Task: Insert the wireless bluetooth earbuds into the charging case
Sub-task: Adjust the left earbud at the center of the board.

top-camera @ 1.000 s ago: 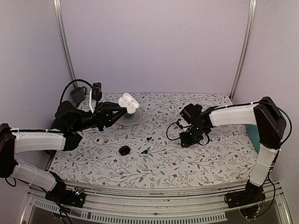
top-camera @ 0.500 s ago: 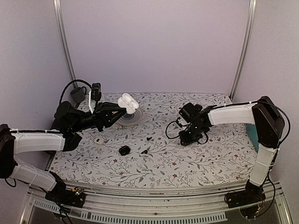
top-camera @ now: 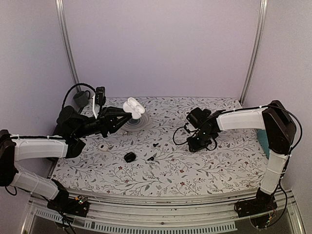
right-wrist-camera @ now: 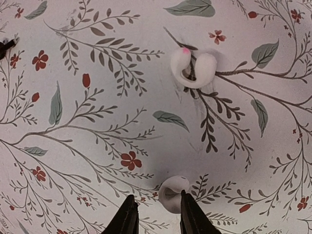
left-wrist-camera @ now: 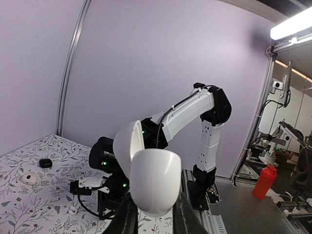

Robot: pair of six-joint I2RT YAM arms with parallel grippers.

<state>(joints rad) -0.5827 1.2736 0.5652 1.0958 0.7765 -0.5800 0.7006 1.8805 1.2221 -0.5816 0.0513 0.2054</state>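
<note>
My left gripper (top-camera: 123, 117) is shut on the white charging case (top-camera: 132, 107), holding it raised with its lid open. The left wrist view shows the case (left-wrist-camera: 151, 180) pinched between both fingers. My right gripper (top-camera: 197, 144) points down at the floral cloth, jaws apart. In the right wrist view a tiny white earbud (right-wrist-camera: 173, 193) lies on the cloth against the inner side of the right fingertip (right-wrist-camera: 189, 214). Nothing is gripped. A curved white piece (right-wrist-camera: 192, 68) with a pink dot lies farther off. A round white piece with a dark spot (top-camera: 103, 146) lies near the left arm.
A grey round pad (top-camera: 136, 124) lies under the raised case. A black oval piece (top-camera: 129, 157) and two small black bits (top-camera: 155, 145) (top-camera: 150, 158) lie mid-table. In the left wrist view a round white piece (left-wrist-camera: 29, 179) and a black one (left-wrist-camera: 45, 163) lie beyond the right gripper.
The right gripper has edged slightly to the left over the cloth. The left arm and the case have not moved.
</note>
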